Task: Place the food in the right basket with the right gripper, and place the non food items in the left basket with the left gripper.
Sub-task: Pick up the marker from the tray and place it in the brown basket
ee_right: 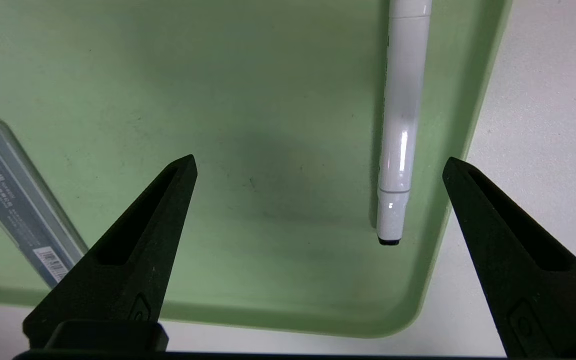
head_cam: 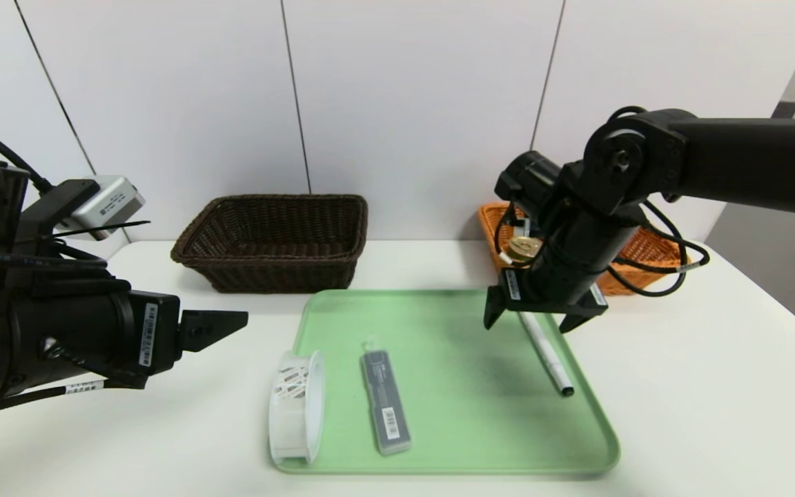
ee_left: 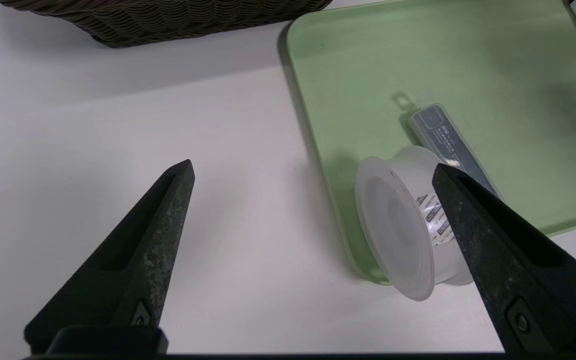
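While the right gripper (head_cam: 530, 319) hung open and empty above the green tray (head_cam: 597, 442) | pen (head_cam: 546, 353), grey case (head_cam: 386, 402), tape roll (head_cam: 296, 407) lay there | left gripper (head_cam: 221, 328) open over tabletop (head_cam: 701, 386).

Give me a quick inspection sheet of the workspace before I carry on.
Surface: white table with a green tray in front.
Job's things: tape roll on its edge at the tray's left rim; grey case and white pen lying flat on the tray. Dark basket at the back left, nothing seen inside; orange basket at the back right, a gold-lidded tin showing in it.
Clutter: nothing seen.
Grippers: left tool open, slanting down, beside the tray near the roll; right tool open, pointing down over the tray, pen between its tips.
Cables: black loops on the right arm, over the orange basket.
Surroundings: white wall panels.
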You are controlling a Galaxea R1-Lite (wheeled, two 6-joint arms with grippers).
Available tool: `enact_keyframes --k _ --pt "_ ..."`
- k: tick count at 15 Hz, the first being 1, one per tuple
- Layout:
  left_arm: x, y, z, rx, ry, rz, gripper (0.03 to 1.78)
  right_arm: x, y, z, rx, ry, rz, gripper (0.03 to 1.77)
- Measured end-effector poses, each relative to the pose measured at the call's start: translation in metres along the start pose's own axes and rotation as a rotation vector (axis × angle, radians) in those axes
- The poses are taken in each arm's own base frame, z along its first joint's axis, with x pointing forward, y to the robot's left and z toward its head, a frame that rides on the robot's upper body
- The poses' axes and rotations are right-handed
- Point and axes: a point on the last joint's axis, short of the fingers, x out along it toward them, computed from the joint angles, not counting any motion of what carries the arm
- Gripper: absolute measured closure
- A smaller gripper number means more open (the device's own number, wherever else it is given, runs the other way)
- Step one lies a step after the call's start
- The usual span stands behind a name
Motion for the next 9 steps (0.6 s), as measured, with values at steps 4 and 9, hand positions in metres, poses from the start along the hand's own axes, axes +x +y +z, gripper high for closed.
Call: enact_keyframes --k 4,9 --pt "-0.001 0.0 -0.001 0.001 0.0 0.0 0.12 0.012 -0.002 0.004 0.012 0.029 -0.004 0.1" --pt "0.0 0.001 -0.003 0.002 0.013 0.003 0.12 0.026 -0.005 0.009 0.023 0.057 -0.004 0.1"
